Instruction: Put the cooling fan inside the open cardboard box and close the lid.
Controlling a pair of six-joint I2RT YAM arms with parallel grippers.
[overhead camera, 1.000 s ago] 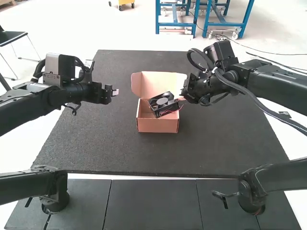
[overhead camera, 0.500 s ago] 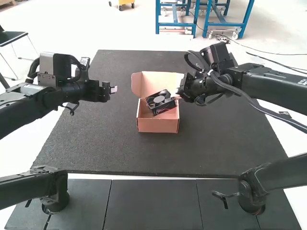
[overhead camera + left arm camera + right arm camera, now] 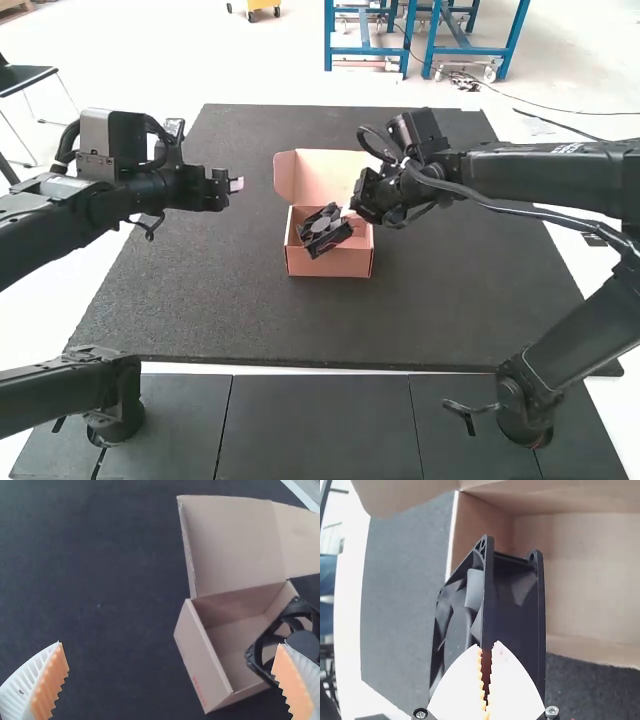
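The open cardboard box stands mid-mat with its lid flapped up at the back. The black cooling fan hangs tilted, above the box opening, with my right gripper shut on its frame; in the right wrist view the fan is pinched between the white ribbed fingers. My left gripper is left of the box, above the mat, wide open with nothing in it. In the left wrist view the box, its lid and the fan lie ahead between the orange pads.
The black mat covers the table, with bare room in front of the box and to both sides. The white table edge borders the mat.
My right arm has carried the fan leftward and down, from above the box's right rim to just above the box opening. My left gripper has stayed almost still.
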